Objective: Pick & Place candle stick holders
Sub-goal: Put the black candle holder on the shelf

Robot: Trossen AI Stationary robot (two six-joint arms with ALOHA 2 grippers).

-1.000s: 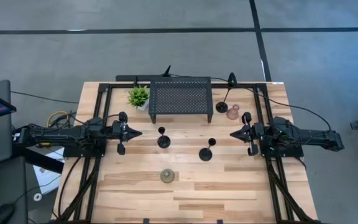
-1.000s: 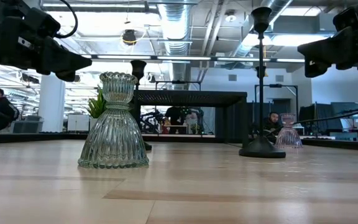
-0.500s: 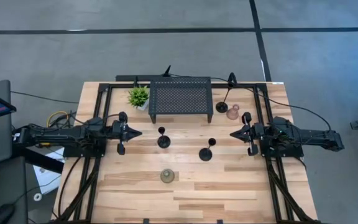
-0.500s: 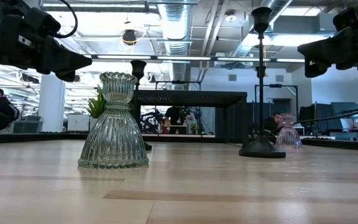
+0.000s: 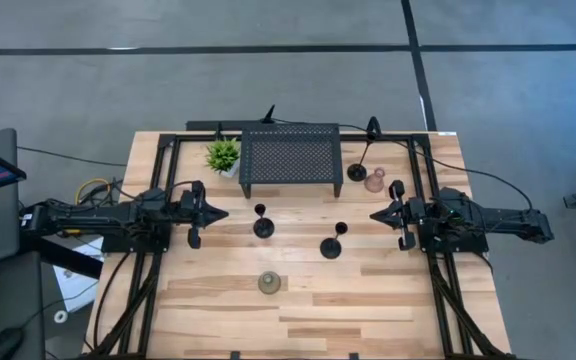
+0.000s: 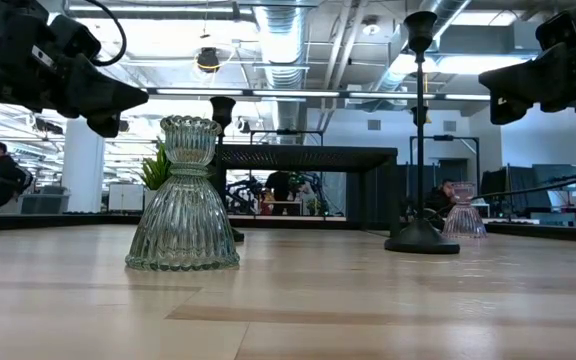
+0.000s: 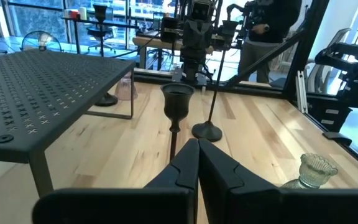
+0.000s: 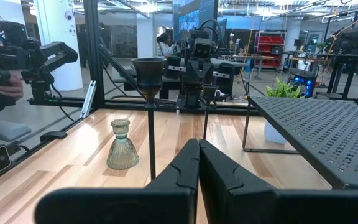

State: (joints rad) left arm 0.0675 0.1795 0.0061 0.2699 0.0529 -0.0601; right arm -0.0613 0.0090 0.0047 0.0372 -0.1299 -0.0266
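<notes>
the left arm (image 5: 108, 218) lies low and almost level, reaching in from the left edge toward the middle. its left gripper (image 5: 220, 213) points to the right, and its jaws are pressed together into one sharp tip with nothing between them. the right arm (image 5: 483, 224) lies the same way on the other side, reaching in from the right edge. the right gripper (image 5: 374, 215) points to the left, facing the other one, and its jaws are also closed tight and empty. the two tips are well apart.

Two dark, cable-draped jointed arms
</notes>
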